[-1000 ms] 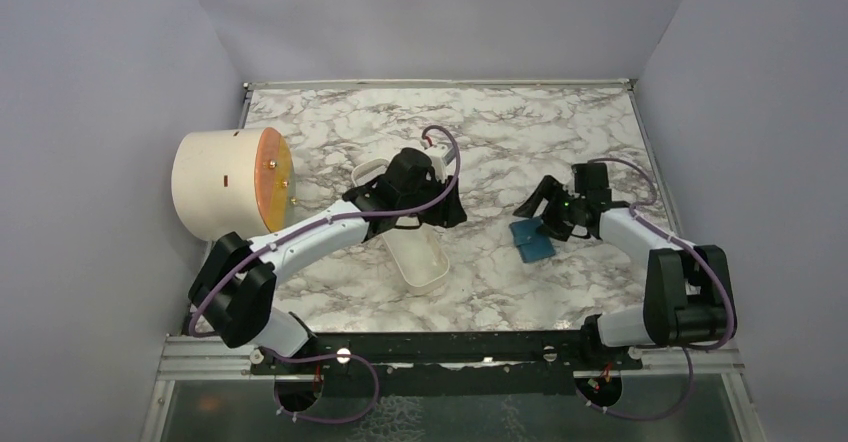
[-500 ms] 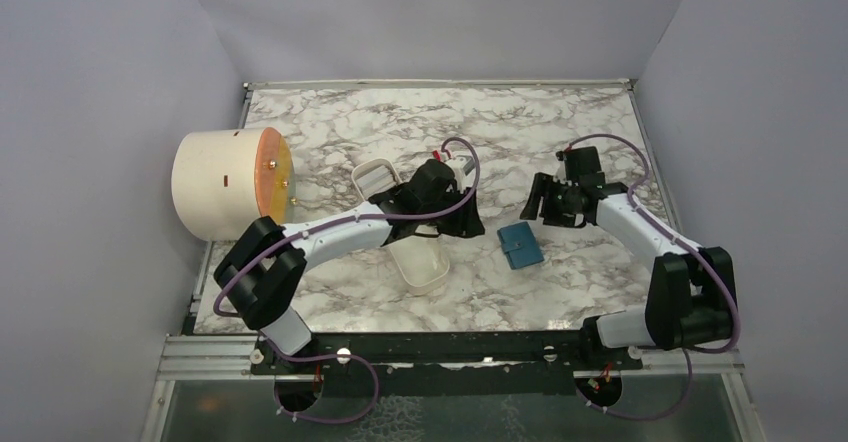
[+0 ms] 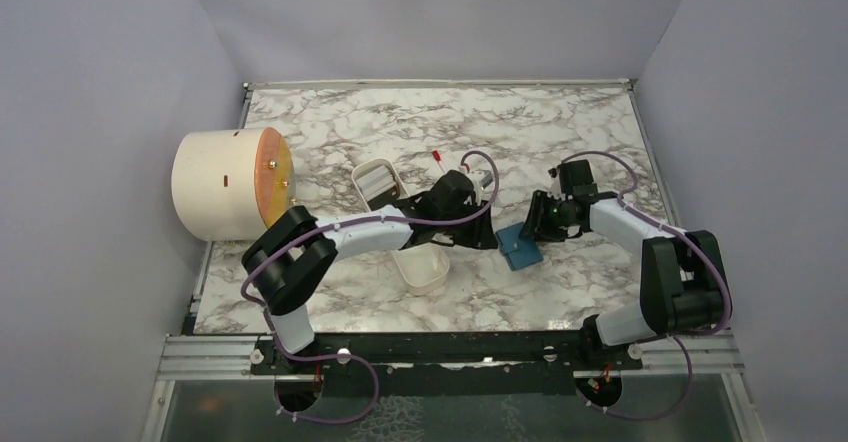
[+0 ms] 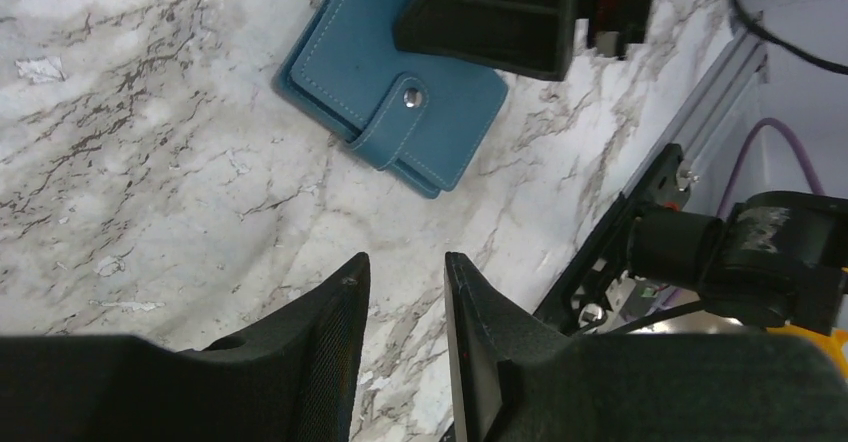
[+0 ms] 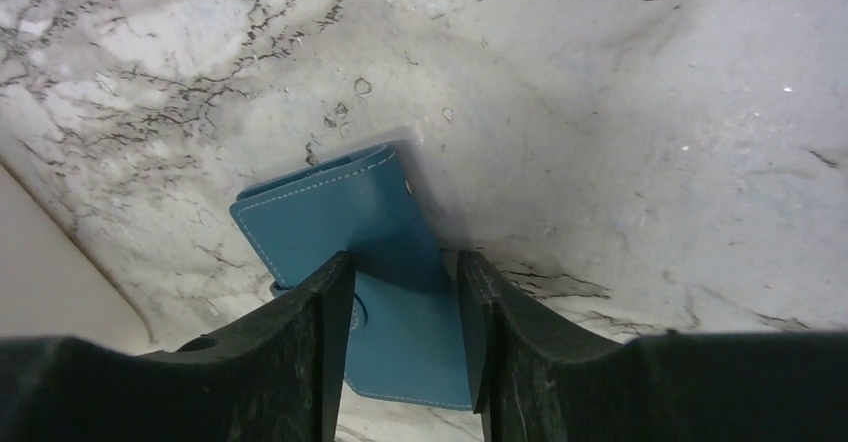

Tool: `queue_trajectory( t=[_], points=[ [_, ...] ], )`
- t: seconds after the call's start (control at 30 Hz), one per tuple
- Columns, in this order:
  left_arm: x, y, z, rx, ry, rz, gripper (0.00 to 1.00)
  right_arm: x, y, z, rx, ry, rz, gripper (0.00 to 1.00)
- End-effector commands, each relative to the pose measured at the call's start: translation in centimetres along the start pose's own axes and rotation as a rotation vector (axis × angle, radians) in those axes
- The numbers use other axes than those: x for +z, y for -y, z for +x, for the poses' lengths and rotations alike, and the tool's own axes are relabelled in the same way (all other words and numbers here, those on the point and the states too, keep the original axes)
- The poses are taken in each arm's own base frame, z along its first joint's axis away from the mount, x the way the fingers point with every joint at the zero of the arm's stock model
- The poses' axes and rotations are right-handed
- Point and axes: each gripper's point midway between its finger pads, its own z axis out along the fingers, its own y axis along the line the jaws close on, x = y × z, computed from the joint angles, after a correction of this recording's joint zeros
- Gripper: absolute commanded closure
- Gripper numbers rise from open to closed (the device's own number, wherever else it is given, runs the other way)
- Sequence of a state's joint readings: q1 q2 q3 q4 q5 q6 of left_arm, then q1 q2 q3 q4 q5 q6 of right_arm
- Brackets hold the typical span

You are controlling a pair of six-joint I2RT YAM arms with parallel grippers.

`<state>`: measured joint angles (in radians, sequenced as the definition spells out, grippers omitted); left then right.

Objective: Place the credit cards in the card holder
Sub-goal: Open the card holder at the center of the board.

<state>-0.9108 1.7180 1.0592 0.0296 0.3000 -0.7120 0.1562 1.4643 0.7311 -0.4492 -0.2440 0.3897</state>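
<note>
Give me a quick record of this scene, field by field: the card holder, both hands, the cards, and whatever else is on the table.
card holder: teal, closed, snap fastened, lying flat on the marble table
left hand: open, empty, just short of the holder
right hand: open, fingers above the holder; contact unclear
credit cards: apparently stacked in the white tray
white tray: partly under the left arm
cream cylinder: on its side at the table's left edge, orange face toward the centre
</note>
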Motion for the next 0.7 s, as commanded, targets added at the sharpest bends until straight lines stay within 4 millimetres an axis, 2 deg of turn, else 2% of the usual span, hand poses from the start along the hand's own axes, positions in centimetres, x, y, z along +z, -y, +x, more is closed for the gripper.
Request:
queue_trajectory(
  t=[0.0,0.1,0.2,0.43,0.53,0.67],
  points=[
    [1.4,0.2,0.2,-0.012,-0.021,0.020,0.65,1.1,-0.4,1.4,0.026,-0.032,-0.051,0.62],
    [1.8,-0.1,0.2,-0.027,-0.018,0.006,0.65,0.8,-0.6,1.1,0.023,-0.012,-0.060,0.81],
    [2.1,0.1,0.1,-0.030,-0.016,0.006,0.64,-0.3,-2.0,0.2,0.006,0.028,-0.125,0.98],
    [2.2,1.3,-0.8,0.016,-0.010,0.037,0.58,-4.4,-5.7,-1.3,0.003,0.110,-0.275,0.99],
    [2.4,1.4,-1.3,0.036,-0.001,0.033,0.55,-5.8,-7.4,-1.0,0.021,0.126,-0.373,0.99],
    [2.8,1.2,-1.4,0.043,-0.002,0.029,0.53,-6.9,-8.2,-0.7,0.061,0.147,-0.419,0.99]
  ],
)
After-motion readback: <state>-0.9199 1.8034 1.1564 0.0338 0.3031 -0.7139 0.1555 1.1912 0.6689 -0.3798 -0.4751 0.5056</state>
